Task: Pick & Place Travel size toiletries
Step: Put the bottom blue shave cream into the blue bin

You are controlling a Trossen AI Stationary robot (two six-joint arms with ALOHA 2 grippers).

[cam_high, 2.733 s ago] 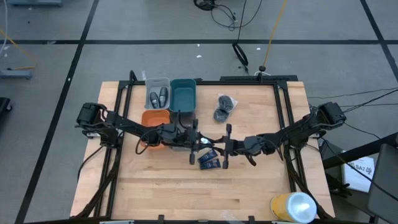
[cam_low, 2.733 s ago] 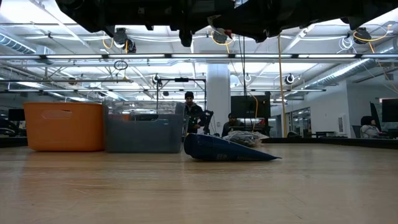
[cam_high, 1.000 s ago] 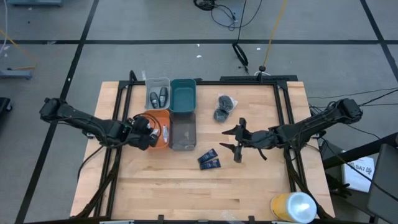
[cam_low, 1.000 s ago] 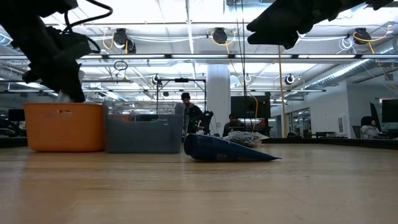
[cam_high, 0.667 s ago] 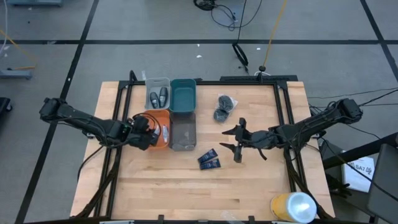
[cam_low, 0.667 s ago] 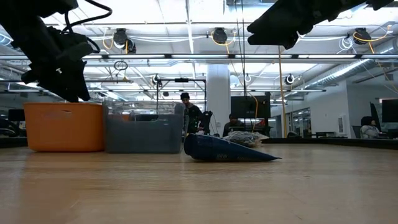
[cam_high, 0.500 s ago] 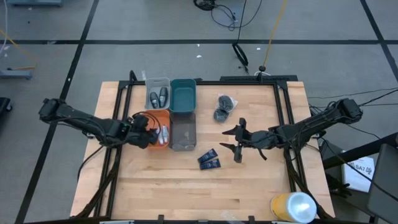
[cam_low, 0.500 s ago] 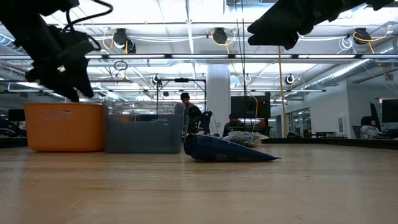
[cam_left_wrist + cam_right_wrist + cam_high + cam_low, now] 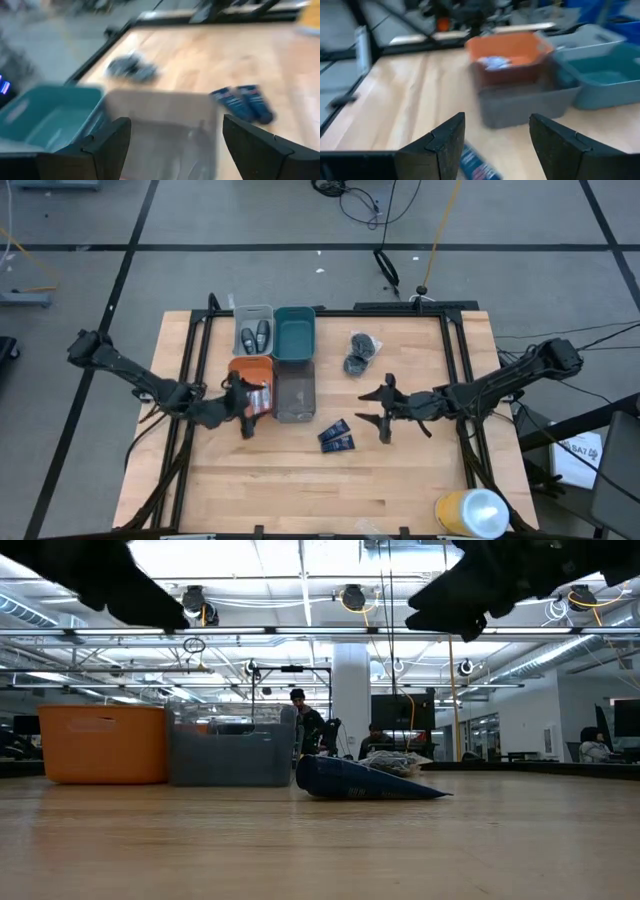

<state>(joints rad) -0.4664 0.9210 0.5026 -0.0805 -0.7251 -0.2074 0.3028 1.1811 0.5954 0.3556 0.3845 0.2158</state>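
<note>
Hovering with its fingers spread and nothing between them, my left pincer (image 9: 245, 405) sits above the table's near-left part, just in front of the orange plastic bin (image 9: 251, 372), where white tubes (image 9: 262, 394) lie against the wall beside the clear rectangular bin (image 9: 293, 392). My right pincer (image 9: 385, 408) hangs over the middle of the wooden table (image 9: 400, 480), fingers likewise apart and empty, with the two dark blue packets (image 9: 337, 437) lying flat side by side on the wood near it, toward my left arm. Behind that pincer two dark grey round puffs (image 9: 358, 353) rest together on the table. At the back, two dark grey oval bottles (image 9: 255, 336) lie in the grey bin (image 9: 240, 316), beside the teal bin (image 9: 295, 335).
</note>
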